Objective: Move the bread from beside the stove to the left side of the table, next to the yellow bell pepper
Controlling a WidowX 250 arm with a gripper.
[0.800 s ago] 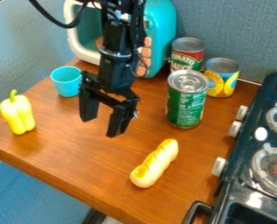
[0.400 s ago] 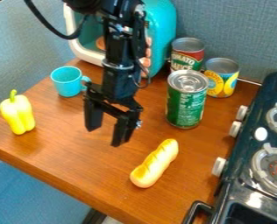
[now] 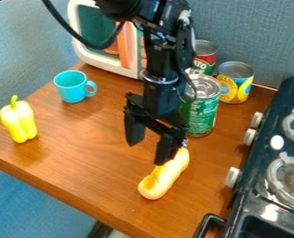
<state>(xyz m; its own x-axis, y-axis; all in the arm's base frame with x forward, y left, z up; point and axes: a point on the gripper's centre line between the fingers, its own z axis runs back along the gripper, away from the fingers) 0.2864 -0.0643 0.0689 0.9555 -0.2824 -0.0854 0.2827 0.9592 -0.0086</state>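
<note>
My gripper (image 3: 149,154) hangs over the middle of the wooden table, its two fingers spread apart with nothing between them. Just below and to the right lies a yellow bread roll (image 3: 162,179), set diagonally; the right finger overlaps its upper end in the view, and whether they touch I cannot tell. A green can (image 3: 202,111) stands upright behind the gripper, its left side partly hidden by the arm. Off to the left are a turquoise cup (image 3: 71,87) with its handle to the right and a yellow toy pepper (image 3: 18,121) standing upright.
Behind the arm is a turquoise and white toy microwave (image 3: 106,62). A red-labelled can (image 3: 204,55) and a yellow-labelled can (image 3: 235,82) stand at the back right. The dark toy stove (image 3: 261,179), with knobs and burners, borders the table's right side.
The arm and gripper have moved right and somewhat down in the view, from near the cup to beside the bread roll's upper end. The fingers stay spread.
</note>
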